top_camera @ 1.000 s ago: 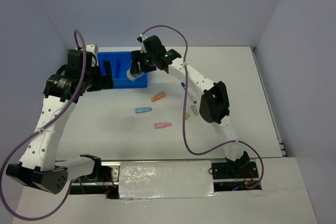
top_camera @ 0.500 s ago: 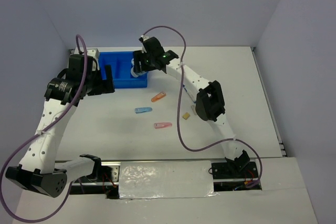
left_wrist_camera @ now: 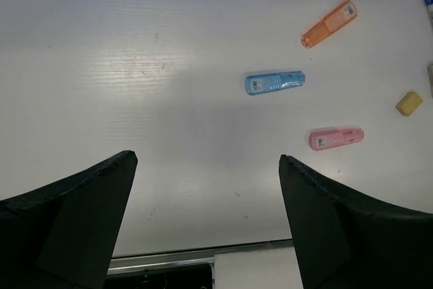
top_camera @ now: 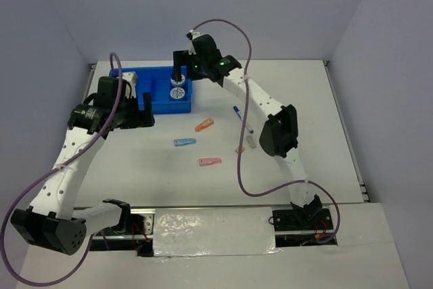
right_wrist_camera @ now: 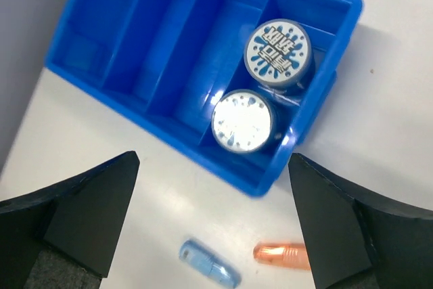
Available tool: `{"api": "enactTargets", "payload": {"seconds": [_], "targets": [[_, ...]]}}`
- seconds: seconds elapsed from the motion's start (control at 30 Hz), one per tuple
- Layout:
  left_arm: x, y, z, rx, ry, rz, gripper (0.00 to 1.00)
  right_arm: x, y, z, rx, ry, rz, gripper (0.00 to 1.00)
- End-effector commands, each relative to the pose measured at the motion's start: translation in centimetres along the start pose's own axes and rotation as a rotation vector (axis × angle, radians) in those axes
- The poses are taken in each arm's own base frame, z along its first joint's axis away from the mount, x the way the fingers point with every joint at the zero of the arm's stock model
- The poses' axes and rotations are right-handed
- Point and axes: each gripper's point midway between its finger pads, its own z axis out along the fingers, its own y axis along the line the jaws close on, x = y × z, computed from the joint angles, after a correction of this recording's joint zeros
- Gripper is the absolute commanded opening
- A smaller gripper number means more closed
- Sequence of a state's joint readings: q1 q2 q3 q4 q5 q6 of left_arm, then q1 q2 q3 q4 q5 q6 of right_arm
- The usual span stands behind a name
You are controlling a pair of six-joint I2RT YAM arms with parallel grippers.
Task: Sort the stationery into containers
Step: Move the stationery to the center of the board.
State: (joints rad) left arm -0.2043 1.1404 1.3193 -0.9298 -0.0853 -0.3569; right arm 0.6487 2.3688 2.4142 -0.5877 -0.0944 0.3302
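Blue-white round rolls (right_wrist_camera: 242, 120), both now sorted in bright blue divided plastic tray (right_wrist_camera: 122, 38).
Right gripper (right_wrist_camera: 213, 159) has let go, jaws wide.

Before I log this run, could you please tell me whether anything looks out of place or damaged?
Nothing stands out. Both rolls sit face up in the end compartment of the blue tray; the orange clip, blue clip, pink clip, pen and tan block lie loose on the table, simply unsorted, with no damage visible.
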Motion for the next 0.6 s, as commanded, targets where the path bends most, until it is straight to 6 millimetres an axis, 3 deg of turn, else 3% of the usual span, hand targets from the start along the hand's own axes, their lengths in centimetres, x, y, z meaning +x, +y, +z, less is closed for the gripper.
{"api": "enactTargets", "payload": {"seconds": [0.0,0.03,0.07,0.1,0.2,0.3,0.33,0.4,0.43,0.57], "targets": [[0.7,-2.8,1.8,0.150,0.014,0.055,0.99,-9.0,1.0,-10.5,-0.027,-0.203,0.083,1.00],[2.3,-3.8,3.1,0.176,0.063,0.078,0.99,-6.7,-0.1,-10.6,-0.018,-0.138,0.109,1.00],[3.0,-4.7,3.9,0.194,0.094,0.098,0.99,-7.8,0.4,-13.9,-0.029,-0.172,0.118,1.00],[4.8,-6.6,5.5,0.214,0.162,0.158,0.99,-6.8,-0.7,-14.8,-0.002,-0.145,0.121,1.00],[7.5,-9.8,8.5,0.193,0.243,0.310,0.99,-2.1,-2.6,-17.8,0.068,-0.032,0.065,1.00],[9.0,-11.0,11.0,0.189,0.304,0.378,0.99,3.1,-4.1,-20.5,0.106,0.087,0.006,1.00],[9.2,-11.1,11.7,0.188,0.314,0.388,0.99,5.4,-4.6,-21.8,0.117,0.119,-0.001,1.00],[9.5,-11.2,13.0,0.186,0.333,0.428,1.00,7.2,-5.2,-23.2,0.127,0.119,-0.010,1.00],[9.3,-11.3,13.5,0.187,0.328,0.442,0.99,9.1,-5.5,-24.5,0.122,0.130,-0.005,1.00],[9.0,-11.5,15.7,0.173,0.345,0.496,0.98,11.8,-4.9,-26.6,0.077,0.127,0.016,1.00]]}}
